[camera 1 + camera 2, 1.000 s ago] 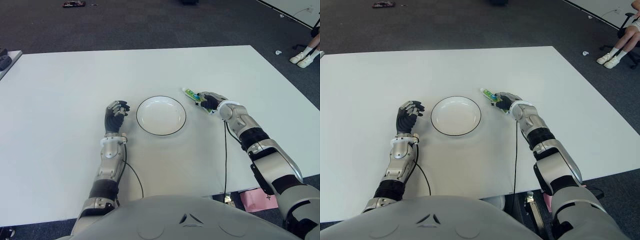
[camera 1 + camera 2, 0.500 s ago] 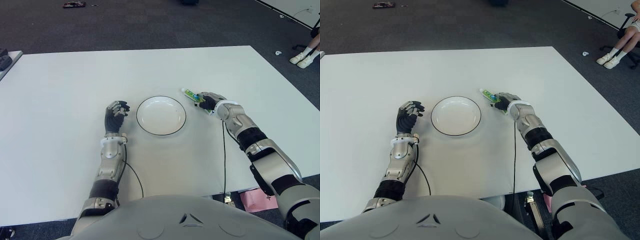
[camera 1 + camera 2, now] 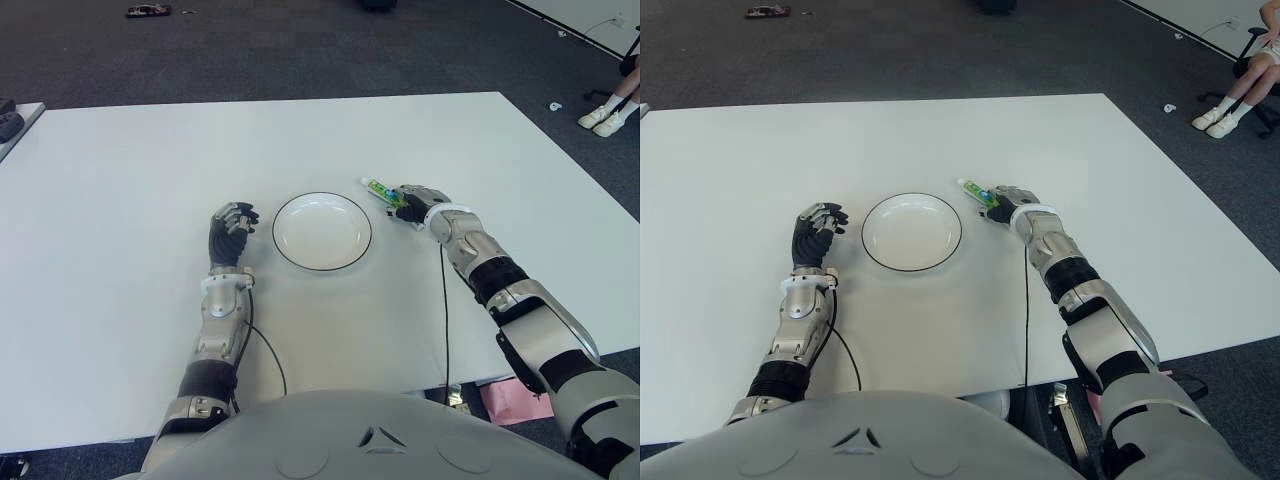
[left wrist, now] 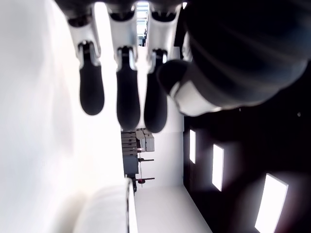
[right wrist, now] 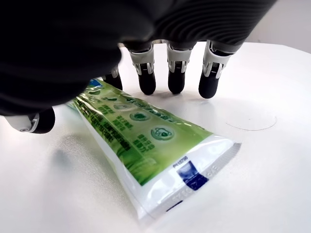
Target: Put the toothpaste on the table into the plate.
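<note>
The toothpaste (image 3: 378, 190), a green and white tube, lies on the white table (image 3: 120, 200) just right of the plate (image 3: 322, 194), a round white dish with a dark rim. My right hand (image 3: 415, 203) covers the tube's right end. In the right wrist view the fingers (image 5: 176, 73) hang open past the tube (image 5: 146, 141) and the thumb (image 5: 29, 121) sits on its other side, but the hand is not shut on it while it lies flat. My left hand (image 3: 232, 228) shows left of the plate, fingers loosely curled, holding nothing.
The plate has nothing in it. A person's feet in white shoes (image 3: 610, 115) show on the dark carpet beyond the table's far right corner. A second table's corner (image 3: 10, 115) with a dark object is at the far left.
My right hand has come down a little, and the toothpaste has stayed where it was. The left hand has not moved.
</note>
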Robot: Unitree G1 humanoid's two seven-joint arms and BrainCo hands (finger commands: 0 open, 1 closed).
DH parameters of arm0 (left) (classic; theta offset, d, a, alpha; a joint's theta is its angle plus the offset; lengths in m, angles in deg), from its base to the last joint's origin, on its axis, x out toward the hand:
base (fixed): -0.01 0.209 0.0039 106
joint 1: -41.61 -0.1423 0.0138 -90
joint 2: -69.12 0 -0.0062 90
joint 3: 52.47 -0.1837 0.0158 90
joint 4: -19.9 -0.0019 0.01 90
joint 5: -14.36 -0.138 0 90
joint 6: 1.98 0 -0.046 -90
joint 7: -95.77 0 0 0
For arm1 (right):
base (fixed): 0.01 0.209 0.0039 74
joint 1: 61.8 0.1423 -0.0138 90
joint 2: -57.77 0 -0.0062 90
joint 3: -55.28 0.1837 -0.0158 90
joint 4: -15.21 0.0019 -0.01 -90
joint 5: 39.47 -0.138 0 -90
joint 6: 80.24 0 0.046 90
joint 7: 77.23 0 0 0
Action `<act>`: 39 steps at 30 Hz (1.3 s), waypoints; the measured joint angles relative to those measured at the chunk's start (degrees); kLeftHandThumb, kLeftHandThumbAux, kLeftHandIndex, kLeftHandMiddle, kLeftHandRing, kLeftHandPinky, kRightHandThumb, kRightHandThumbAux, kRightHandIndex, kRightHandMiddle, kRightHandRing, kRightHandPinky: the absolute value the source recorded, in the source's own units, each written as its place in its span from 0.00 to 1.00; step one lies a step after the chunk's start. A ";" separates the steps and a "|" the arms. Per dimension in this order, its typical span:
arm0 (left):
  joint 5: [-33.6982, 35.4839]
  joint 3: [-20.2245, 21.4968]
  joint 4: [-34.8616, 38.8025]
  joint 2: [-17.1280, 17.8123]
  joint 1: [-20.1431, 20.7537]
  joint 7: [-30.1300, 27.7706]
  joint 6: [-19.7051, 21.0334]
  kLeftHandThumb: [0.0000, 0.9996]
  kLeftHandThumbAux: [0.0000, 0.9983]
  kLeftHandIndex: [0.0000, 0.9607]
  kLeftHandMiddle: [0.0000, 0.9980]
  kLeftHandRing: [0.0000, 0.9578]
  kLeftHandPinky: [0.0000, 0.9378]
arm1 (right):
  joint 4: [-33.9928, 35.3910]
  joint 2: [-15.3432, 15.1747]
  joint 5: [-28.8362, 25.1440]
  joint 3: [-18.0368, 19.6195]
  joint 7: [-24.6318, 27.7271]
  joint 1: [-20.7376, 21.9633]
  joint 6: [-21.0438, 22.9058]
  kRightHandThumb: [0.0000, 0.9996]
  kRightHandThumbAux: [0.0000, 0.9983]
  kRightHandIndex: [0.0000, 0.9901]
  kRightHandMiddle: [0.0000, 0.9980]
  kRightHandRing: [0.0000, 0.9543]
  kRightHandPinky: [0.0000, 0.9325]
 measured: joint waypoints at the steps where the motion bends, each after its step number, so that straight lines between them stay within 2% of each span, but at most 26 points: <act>1: -0.01 0.00 0.03 0.00 -0.04 0.00 0.04 0.71 0.72 0.45 0.51 0.53 0.53 | -0.28 0.13 0.13 -0.07 -0.53 -0.02 0.00 0.54 0.24 0.00 0.00 0.00 0.00; 7: -0.04 0.01 0.56 -0.13 -0.32 0.03 0.61 0.71 0.72 0.45 0.51 0.52 0.53 | -2.71 1.40 0.85 -0.75 -6.02 -0.18 0.37 0.54 0.37 0.00 0.00 0.00 0.01; 11: -0.05 0.05 0.89 -0.30 -0.42 0.62 1.00 0.71 0.72 0.45 0.51 0.52 0.53 | -5.00 2.01 1.08 -1.45 -10.73 -0.06 0.37 0.56 0.46 0.02 0.00 0.00 0.12; 23: -0.02 0.22 0.79 -0.46 -0.46 1.11 0.71 0.71 0.72 0.45 0.51 0.52 0.52 | -13.46 3.66 2.49 -5.02 -20.85 2.41 -2.80 0.60 0.53 0.09 0.07 0.08 0.20; 29: 0.01 0.28 0.75 -0.51 -0.44 1.11 0.50 0.71 0.72 0.45 0.51 0.52 0.52 | -17.67 4.12 2.85 -6.69 -23.60 4.12 -4.38 0.62 0.53 0.11 0.14 0.16 0.24; 32: 0.01 0.32 0.77 -0.56 -0.43 1.12 0.49 0.71 0.72 0.45 0.51 0.52 0.52 | -19.20 4.20 3.16 -7.35 -24.72 4.67 -4.93 0.64 0.53 0.15 0.20 0.22 0.30; 36: 0.01 0.34 0.88 -0.67 -0.46 1.12 0.46 0.71 0.72 0.45 0.51 0.52 0.53 | -20.37 4.35 3.55 -8.06 -26.33 5.01 -5.18 0.67 0.52 0.25 0.30 0.32 0.39; 39: 0.01 0.35 0.91 -0.72 -0.45 1.12 0.41 0.71 0.72 0.45 0.51 0.52 0.53 | -21.00 4.42 3.81 -8.32 -27.50 5.19 -5.25 0.71 0.51 0.38 0.42 0.44 0.49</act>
